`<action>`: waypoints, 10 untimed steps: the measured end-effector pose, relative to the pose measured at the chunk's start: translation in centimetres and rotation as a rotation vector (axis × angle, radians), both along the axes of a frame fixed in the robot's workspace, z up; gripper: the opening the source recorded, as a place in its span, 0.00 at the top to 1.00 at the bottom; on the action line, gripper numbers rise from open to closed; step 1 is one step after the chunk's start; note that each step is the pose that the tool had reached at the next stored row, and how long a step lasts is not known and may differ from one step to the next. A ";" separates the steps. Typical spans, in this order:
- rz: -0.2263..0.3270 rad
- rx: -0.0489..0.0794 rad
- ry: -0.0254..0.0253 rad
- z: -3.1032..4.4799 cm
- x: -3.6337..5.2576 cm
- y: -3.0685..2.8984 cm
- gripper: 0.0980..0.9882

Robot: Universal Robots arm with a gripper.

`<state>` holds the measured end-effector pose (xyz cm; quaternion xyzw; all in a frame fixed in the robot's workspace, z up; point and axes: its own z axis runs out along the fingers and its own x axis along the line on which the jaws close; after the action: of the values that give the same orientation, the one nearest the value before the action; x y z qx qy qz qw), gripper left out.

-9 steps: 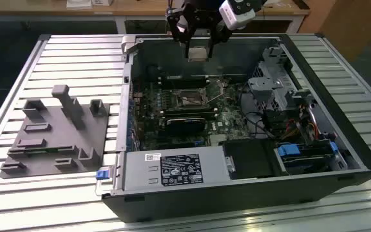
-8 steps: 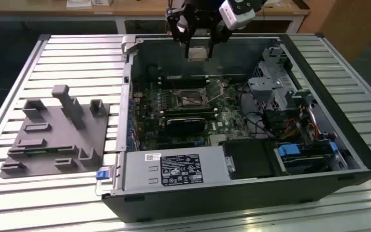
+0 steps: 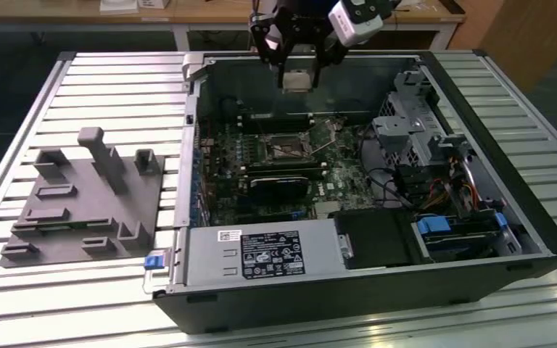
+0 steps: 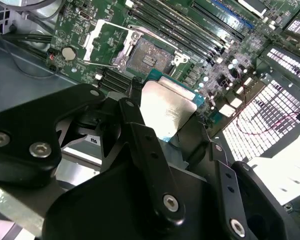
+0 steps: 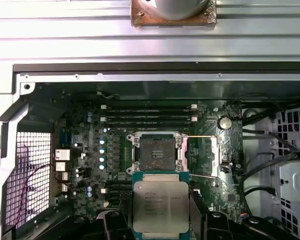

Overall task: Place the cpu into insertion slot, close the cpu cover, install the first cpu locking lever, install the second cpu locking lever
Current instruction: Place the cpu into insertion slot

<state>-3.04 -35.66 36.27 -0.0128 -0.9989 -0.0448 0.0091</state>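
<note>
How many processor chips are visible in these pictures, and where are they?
1. The processor chip is held in the gripper, above the motherboard; the socket is empty. Parts of the case are hidden, so another could be there.

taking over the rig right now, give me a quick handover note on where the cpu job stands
The claw is shut on the cpu and holds it in the air over the open computer case.
The insertion slot is empty; the cpu is not yet in it.
The cpu cover is swung open beside the slot.
The locking levers look released, sticking out to the side.
Done: cpu is in the grasp.
Left: seating the cpu, closing the cover, both levers.
</note>
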 end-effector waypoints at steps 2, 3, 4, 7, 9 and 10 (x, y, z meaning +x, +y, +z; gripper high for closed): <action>0.000 0.000 0.0000 -0.18 0.00 0.00 0.51; 0.000 0.000 0.0000 -0.28 0.00 0.00 0.51; 0.000 0.000 0.0000 -0.37 0.00 0.00 0.51; 0.000 0.000 0.0000 -0.63 0.00 0.00 0.51; 0.000 0.000 0.0000 -0.80 0.00 0.00 0.51; 0.000 0.000 0.0000 -0.88 0.00 0.00 0.51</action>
<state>-3.04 -35.66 35.39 -0.0128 -0.9989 -0.0448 0.0091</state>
